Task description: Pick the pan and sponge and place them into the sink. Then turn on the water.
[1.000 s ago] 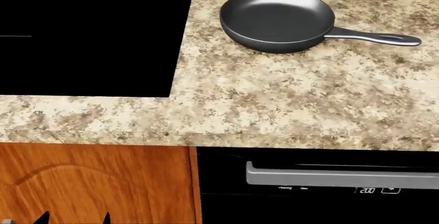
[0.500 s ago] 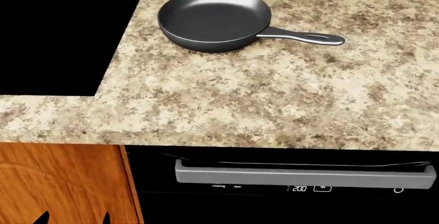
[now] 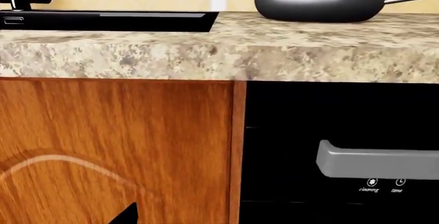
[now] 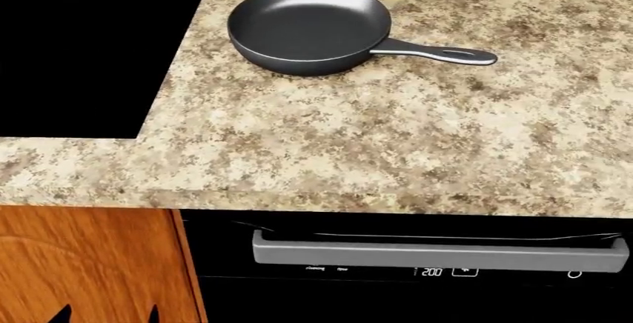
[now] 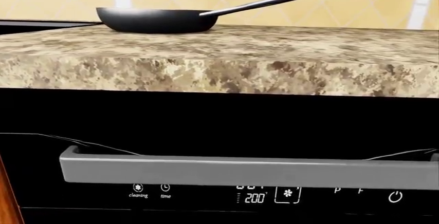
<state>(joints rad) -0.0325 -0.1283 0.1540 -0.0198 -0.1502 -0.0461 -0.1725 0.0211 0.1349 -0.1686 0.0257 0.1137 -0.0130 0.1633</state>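
At the far left of the head view lies the sink, a big flat black box shape with one thin pale line near its back; it is cut off by the picture's edge, and its tap only shows in the left wrist view as a dark stub. Below it is a smooth brown wooden cupboard door, and two small black tips poke up at the bottom edge, the left fingers; so little shows that I cannot tell how wide they are or if they hold anything. Next comes the speckled brown and cream stone bench. On it, just right of the sink, sits the pan, round, dark grey and shiny, empty, its short grey handle with an oval hole pointing right. Under the bench is a black oven with a long grey bar handle. The right fingers do not show anywhere
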